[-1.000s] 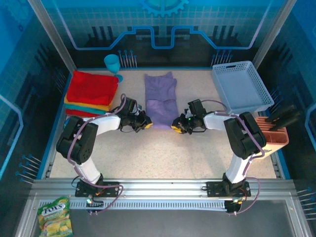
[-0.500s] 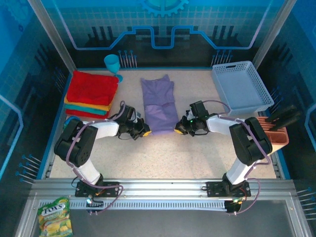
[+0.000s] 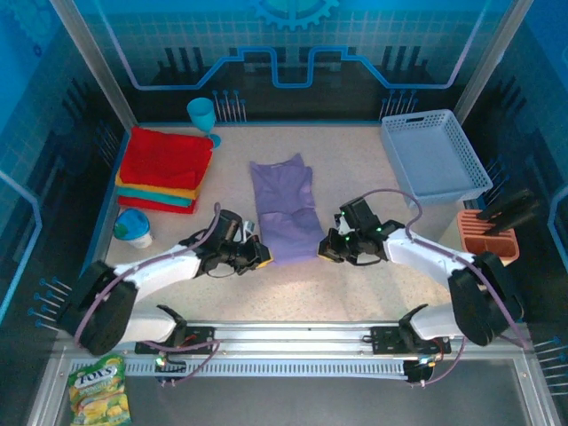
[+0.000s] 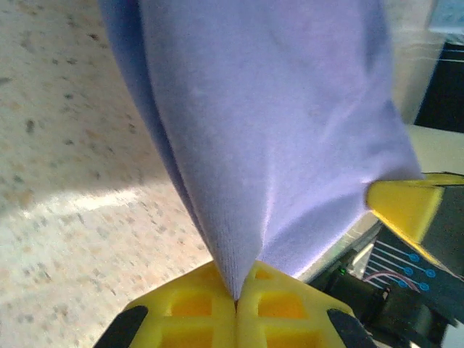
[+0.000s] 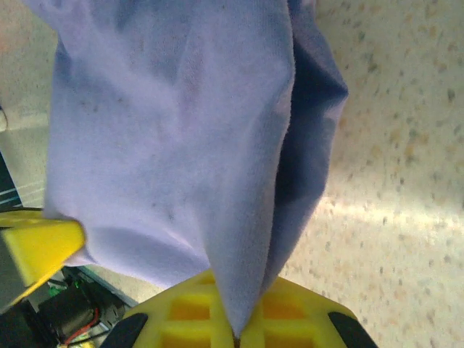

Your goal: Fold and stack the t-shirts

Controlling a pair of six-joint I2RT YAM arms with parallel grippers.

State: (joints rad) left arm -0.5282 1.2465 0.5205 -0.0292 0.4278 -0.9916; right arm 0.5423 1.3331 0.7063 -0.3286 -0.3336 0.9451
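Table [image 3: 355,297]: one purple t-shirt [image 3: 286,209], one basket [image 3: 432,160]

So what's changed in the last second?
The left pincer and right pincer pulled back toward the near edge, dragging the lavender t-shirt along. The right one finished closing on its corner; the left stayed clamped. The folded stack and basket stayed put.

You'll find the lavender t-shirt [image 4: 275,130] is soft, matt knit cloth with a fine weave. The bench [image 4: 65,181] beneath it is a speckled, stone-look surface with a faint sheen. The left hand [image 4: 235,303] is smooth yellow plastic, moulded in a grid. The basket [image 3: 435,164] is pale blue lattice plastic.
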